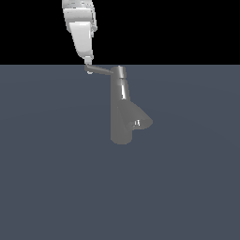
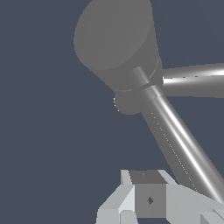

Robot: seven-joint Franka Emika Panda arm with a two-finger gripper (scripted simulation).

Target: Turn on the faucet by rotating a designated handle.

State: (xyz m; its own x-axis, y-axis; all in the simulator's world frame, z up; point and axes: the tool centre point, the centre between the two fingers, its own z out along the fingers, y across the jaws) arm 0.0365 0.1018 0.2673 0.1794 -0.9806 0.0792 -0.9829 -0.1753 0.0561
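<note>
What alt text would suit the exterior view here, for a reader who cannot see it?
A white robot gripper reaches down to the outer tip of a thin grey metal handle rod projecting from the top of an upright grey shiny metal faucet column. A flared cone spout branches toward the exterior view's right.

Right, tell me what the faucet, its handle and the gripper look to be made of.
The faucet looks like grey polished metal: a bright streak runs down its column. The handle, a thin rod, seems the same shiny metal, with long white highlights in the wrist view. The gripper looks like white matte plastic or painted casing, flat and without gleam. As this is a render, these are only appearances.
</note>
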